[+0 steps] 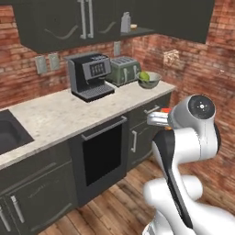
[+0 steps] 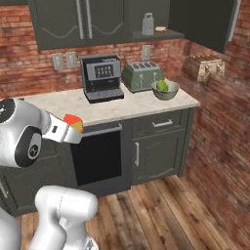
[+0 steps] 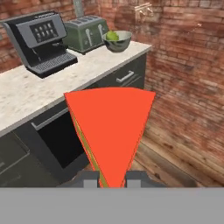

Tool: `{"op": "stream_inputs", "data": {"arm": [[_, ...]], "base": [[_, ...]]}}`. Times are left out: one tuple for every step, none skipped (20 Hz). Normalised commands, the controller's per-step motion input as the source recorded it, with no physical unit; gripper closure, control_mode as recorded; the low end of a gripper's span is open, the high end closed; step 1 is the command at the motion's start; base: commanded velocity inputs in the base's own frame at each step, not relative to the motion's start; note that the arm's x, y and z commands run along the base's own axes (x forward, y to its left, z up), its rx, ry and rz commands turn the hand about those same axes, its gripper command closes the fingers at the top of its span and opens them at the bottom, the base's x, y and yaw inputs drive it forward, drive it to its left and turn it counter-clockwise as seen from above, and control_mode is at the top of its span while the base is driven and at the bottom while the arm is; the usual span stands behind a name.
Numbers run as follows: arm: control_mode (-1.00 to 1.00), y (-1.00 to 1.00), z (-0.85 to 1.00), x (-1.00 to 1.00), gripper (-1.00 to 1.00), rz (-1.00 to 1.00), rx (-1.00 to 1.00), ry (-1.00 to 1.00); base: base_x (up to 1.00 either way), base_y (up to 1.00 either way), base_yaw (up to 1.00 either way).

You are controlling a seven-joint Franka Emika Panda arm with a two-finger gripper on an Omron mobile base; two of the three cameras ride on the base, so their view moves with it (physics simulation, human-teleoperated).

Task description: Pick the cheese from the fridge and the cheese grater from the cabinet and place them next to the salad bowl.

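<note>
We carry the orange-red cheese wedge (image 3: 111, 131) twd the counter.
Claw (image 3: 111, 178) pinches wedge at its tip, off the pale stone counter (image 1: 55, 114); we shd set it on bare top beside grey-green salad bowl (image 2: 165, 90), w/o nudging green toaster (image 2: 142, 75).
</note>
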Motion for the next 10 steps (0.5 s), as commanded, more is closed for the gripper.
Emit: {"op": "stream_inputs", "data": {"arm": [[1.00,0.00,0.00,0.00,1.00,0.00,0.00,0.00],[1.00,0.00,0.00,0.00,1.00,0.00,0.00,0.00],[1.00,0.00,0.00,0.00,1.00,0.00,0.00,0.00],[1.00,0.00,0.00,0.00,1.00,0.00,0.00,0.00],[1.00,0.00,0.00,0.00,1.00,0.00,0.00,0.00],[1.00,0.00,0.00,0.00,1.00,0.00,0.00,0.00],[1.00,0.00,0.00,0.00,1.00,0.00,0.00,0.00],[1.00,0.00,0.00,0.00,1.00,0.00,0.00,0.00],[1.00,0.00,0.00,0.00,1.00,0.00,0.00,0.00],[1.00,0.00,0.00,0.00,1.00,0.00,0.00,0.00]], "base": [[0.49,-0.42,0.22],[0.50,-0.37,0.21],[0.50,-0.35,0.21],[0.50,-0.34,0.21],[0.52,-0.34,0.20],[0.54,-0.34,0.20],[0.55,-0.36,0.20],[0.58,-0.36,0.20],[0.58,-0.36,0.20],[0.58,-0.36,0.20]]}}
